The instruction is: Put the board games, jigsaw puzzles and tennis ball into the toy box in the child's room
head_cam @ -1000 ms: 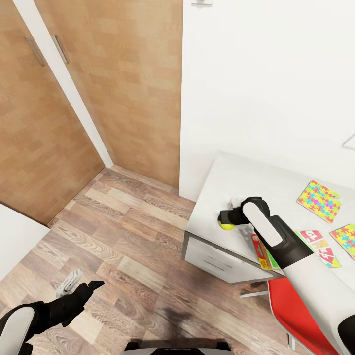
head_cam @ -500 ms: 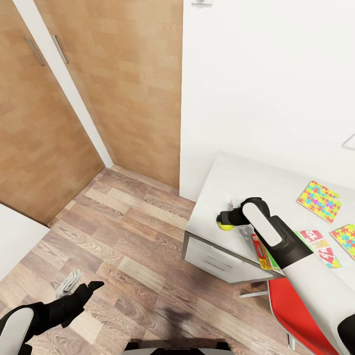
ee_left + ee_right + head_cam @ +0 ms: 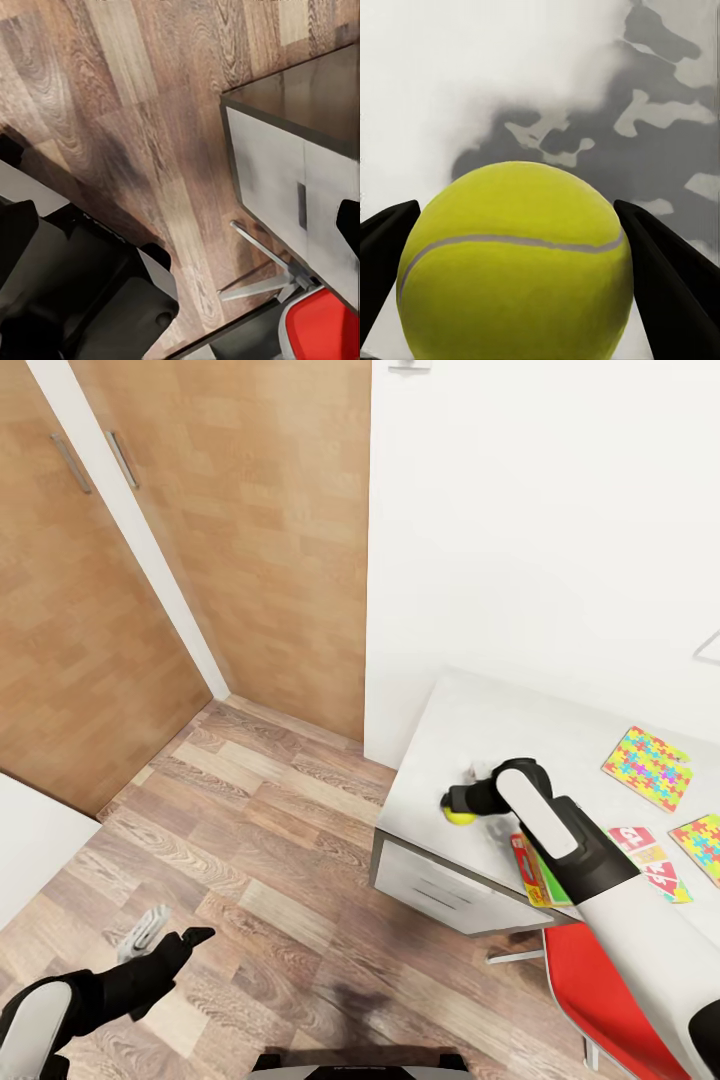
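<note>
The yellow tennis ball (image 3: pixel 461 816) is at the near left part of the pale table (image 3: pixel 480 710). My right gripper (image 3: pixel 456 805) is shut on it, and in the right wrist view the two dark fingers press both sides of the tennis ball (image 3: pixel 517 262). Behind my right forearm lies the Skip-Bo board game (image 3: pixel 645 857). Two bright jigsaw puzzles (image 3: pixel 648 767) (image 3: pixel 702 842) lie flat farther right. Low over the wood floor, my left gripper (image 3: pixel 165 934) hangs open with nothing in it. The toy box and the bed are out of view.
A drawer unit (image 3: pixel 430 885) sits under the table's near edge, beside a red chair (image 3: pixel 590 980). Wooden wardrobe doors (image 3: pixel 250 510) and a white wall close off the far side. The left wrist view shows the cabinet front (image 3: pixel 300 187) and my dark base (image 3: pixel 75 300).
My right forearm has shifted a little to the right, with the fingers still around the tennis ball. The left arm has barely moved.
</note>
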You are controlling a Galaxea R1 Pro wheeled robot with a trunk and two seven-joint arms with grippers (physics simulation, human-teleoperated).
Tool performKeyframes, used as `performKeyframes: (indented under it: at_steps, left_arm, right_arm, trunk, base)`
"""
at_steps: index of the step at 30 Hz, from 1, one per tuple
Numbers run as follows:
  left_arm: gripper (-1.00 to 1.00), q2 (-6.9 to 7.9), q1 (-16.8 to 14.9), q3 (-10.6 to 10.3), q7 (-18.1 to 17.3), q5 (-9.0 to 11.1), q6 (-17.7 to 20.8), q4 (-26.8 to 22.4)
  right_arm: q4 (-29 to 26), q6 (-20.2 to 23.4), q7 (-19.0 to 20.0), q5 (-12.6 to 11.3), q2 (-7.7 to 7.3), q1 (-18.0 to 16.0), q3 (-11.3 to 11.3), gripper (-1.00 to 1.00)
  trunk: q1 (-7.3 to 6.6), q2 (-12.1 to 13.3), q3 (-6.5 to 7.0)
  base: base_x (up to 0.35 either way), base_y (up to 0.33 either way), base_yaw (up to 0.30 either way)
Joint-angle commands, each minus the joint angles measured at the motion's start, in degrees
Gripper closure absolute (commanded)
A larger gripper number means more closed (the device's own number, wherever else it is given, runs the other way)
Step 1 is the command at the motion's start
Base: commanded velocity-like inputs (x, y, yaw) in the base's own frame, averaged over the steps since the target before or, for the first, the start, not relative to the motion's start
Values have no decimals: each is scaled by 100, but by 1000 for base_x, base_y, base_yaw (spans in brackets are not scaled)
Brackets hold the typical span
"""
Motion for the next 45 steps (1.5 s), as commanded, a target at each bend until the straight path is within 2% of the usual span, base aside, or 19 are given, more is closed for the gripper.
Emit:
performKeyframes:
  at_steps: [1, 9, 12, 13, 16, 17, 20, 21, 24, 25, 28, 29, 34, 36, 40, 41, 44, 45]
  left_arm:
    - [-100, -5, -28, 0, 56, 61, 16, -9]
    - [-100, -28, -400, -27, 40, 78, 28, -27]
    - [-100, -52, -707, -63, 6, 86, 38, -57]
    - [-100, -52, -707, -63, 6, 86, 38, -57]
    - [-100, -101, -1099, -167, -63, 176, 72, -87]
    - [-100, -101, -1099, -167, -63, 176, 72, -87]
    - [-100, -150, -1411, -381, -113, 398, 97, -130]
    - [-100, -150, -1411, -381, -113, 398, 97, -130]
    - [-100, -189, -1625, -697, -141, 693, 106, -153]
    - [-100, -189, -1625, -697, -141, 693, 106, -153]
    - [-100, -214, -1850, -973, -159, 933, 112, -165]
    - [-100, -214, -1850, -973, -159, 933, 112, -165]
    - [-100, -233, -2083, -1344, -265, 1115, 120, -174]
    - [-100, -235, -2108, -1395, -309, 1133, 120, -174]
    - [-100, -232, -2156, -1499, -474, 1170, 125, -178]
    - [-100, -229, -2164, -1521, -542, 1178, 128, -178]
    - [-100, -208, -2172, -1558, -828, 1216, 143, -180]
    - [-100, -208, -2172, -1558, -828, 1216, 143, -180]
  right_arm:
    - [-28, 5, -59, -59, -14, -9, 9, 100]
    - [-477, 5, -58, -67, -116, -15, -34, 100]
    - [-1010, 5, -58, -67, -155, -43, -48, 100]
    - [-1010, 5, -58, -67, -155, -43, -48, 100]
    - [-1593, 5, -58, -75, -238, -73, -87, 100]
    - [-1593, 5, -58, -75, -238, -73, -87, 100]
    - [-1942, 5, -31, -89, -353, -141, -239, 100]
    - [-1942, 5, -31, -89, -353, -141, -239, 100]
    - [-2119, 5, 1, -104, -424, -320, -425, 100]
    - [-2119, 5, 1, -104, -424, -320, -425, 100]
    - [-2210, 5, 69, -112, -460, -529, -561, 100]
    - [-2210, 5, 69, -112, -460, -529, -561, 100]
    - [-2274, 5, 328, -122, -526, -948, -833, 100]
    - [-2280, 5, 393, -121, -552, -1026, -890, 100]
    - [-2295, 5, 649, -136, -709, -1313, -1177, 100]
    - [-2295, 5, 649, -136, -709, -1313, -1177, 100]
    - [-2300, 5, 862, -204, -866, -1443, -1393, 100]
    - [-2300, 5, 862, -204, -866, -1443, -1393, 100]
  trunk:
    - [3, -10, -9]
    - [3, -10, -9]
    - [3, -10, -9]
    - [3, -10, -9]
    - [3, -10, -9]
    - [3, -10, -9]
    - [3, -10, -9]
    - [3, -10, -9]
    - [3, -10, -9]
    - [3, -10, -9]
    - [3, -10, -9]
    - [3, -10, -9]
    - [3, -10, -9]
    - [3, -10, -9]
    - [3, -10, -9]
    - [3, -10, -9]
    - [3, -10, -9]
    - [3, -10, -9]
  base:
    - [0, 0, 0]
    - [0, 0, 0]
    - [0, 0, 0]
    - [0, 0, 0]
    - [0, 0, 0]
    - [0, 0, 0]
    - [0, 0, 0]
    - [0, 0, 0]
    - [0, 0, 0]
    - [0, 0, 0]
    - [0, 0, 0]
    - [0, 0, 0]
    - [0, 0, -7]
    - [0, 0, -44]
    - [0, 0, -148]
    - [0, 0, -188]
    - [0, 0, -220]
    - [0, 0, -233]
